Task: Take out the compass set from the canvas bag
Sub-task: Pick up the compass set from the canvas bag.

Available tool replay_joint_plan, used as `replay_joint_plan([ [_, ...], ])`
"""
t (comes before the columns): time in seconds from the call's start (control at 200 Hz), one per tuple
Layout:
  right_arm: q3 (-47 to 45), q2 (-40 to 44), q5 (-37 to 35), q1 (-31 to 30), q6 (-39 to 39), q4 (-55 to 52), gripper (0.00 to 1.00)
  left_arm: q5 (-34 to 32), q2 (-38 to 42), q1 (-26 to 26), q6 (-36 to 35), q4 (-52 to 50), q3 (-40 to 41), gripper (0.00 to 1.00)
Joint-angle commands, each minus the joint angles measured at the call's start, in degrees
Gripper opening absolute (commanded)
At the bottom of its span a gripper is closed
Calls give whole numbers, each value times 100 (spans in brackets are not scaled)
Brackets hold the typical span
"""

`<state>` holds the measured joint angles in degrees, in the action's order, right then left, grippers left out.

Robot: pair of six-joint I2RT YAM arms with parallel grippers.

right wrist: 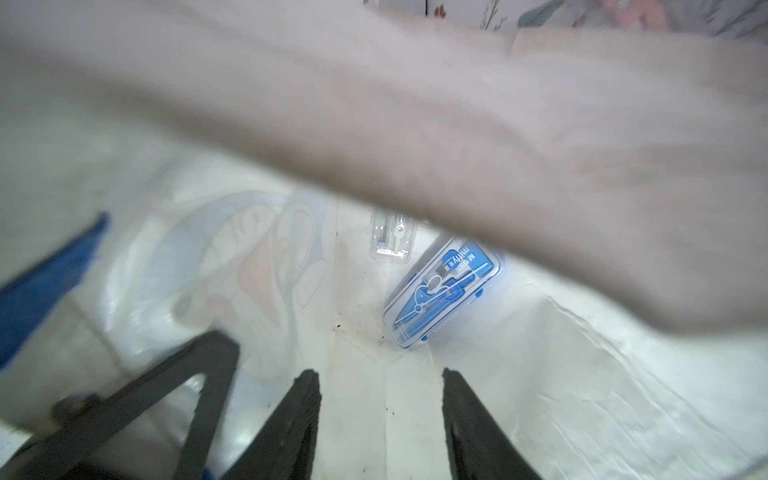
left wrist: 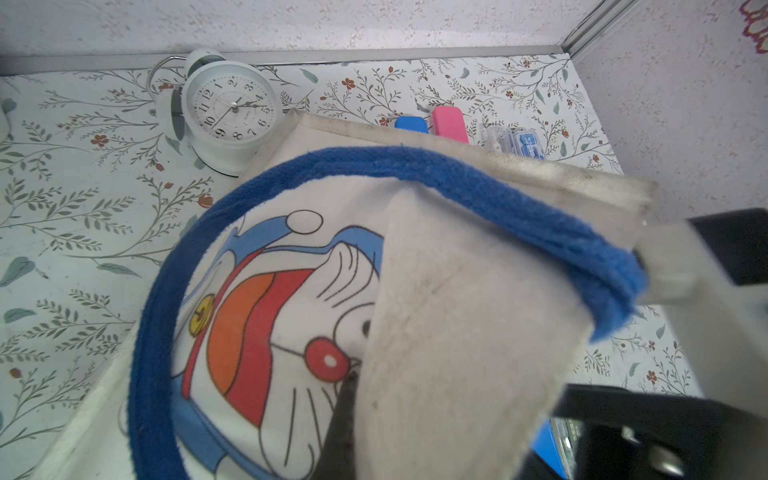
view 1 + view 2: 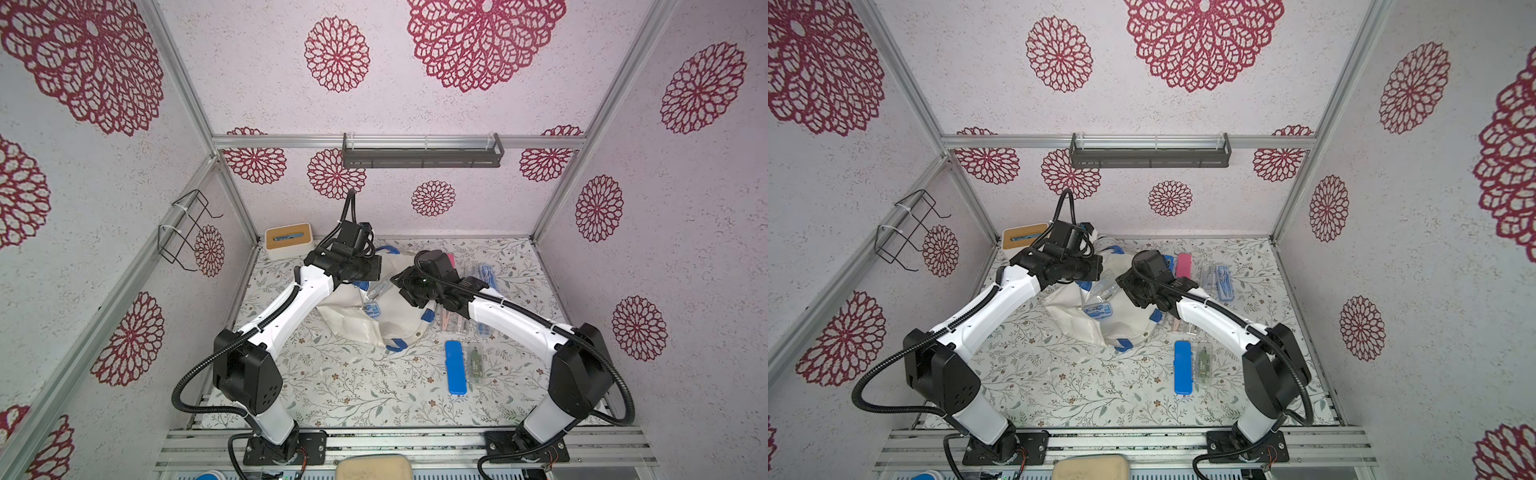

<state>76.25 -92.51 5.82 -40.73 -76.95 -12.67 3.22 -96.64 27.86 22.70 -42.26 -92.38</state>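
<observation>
Right wrist: compass set (image 1: 442, 291) label reads "miffy" — right gripper (image 1: 379, 378) spread; left gripper (image 2: 498, 340) pinches the canvas bag (image 2: 457, 166).

Reading canvas bag (image 2: 457, 332) as coarse off-white woven cloth, matt, greying with smudges. Taking its strap handle (image 2: 478, 183) for thick blue webbing, fuzzing along the edges. Noting compass set (image 1: 444, 291) cased in clear glossy plastic, catching light over a blue insert. Seeing alarm clock (image 2: 230, 112) in smooth white casing with a shiny glazed face. Finding worktop (image 3: 353, 386) covering smooth, floral-printed, faintly sheening. Logging blue case (image 3: 456, 368) toward the worktop's right edge as smooth plastic, frame rail (image 3: 282, 141) as brushed metal.
</observation>
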Motion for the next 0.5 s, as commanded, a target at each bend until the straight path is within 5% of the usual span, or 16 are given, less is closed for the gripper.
replay_joint_plan([
  [0.0, -11, 932, -635, -23, 494, -633, 52, -125, -67, 27, 75, 241, -256, 0],
  [0.145, -43, 1249, -400, -38, 675, -821, 44, -52, -208, 22, 41, 174, -424, 0],
  [0.305, -171, 712, 769, -157, 220, -358, 32, -19, -297, 20, -25, 89, -590, 0],
  [0.495, -156, 25, 1088, -357, -483, 113, 31, 0, -328, 15, -59, -12, -680, 0],
])
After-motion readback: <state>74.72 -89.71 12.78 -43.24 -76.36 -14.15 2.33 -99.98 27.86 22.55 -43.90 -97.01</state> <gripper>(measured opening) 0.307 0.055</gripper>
